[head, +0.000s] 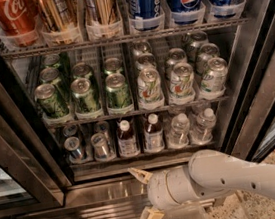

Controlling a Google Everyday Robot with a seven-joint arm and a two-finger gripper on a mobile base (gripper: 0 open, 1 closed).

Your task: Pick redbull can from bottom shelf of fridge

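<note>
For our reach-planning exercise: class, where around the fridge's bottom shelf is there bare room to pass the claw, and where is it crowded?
Bare: the steel sill between the front edge of the bottom shelf and the open claw, which is low in front. Crowded: redbull cans, juice bottles and water bottles fill the row side by side.

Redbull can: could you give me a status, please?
End effector open, low before fridge. Redbull can untouched, bottom shelf, far left. Nothing in the way.
</note>
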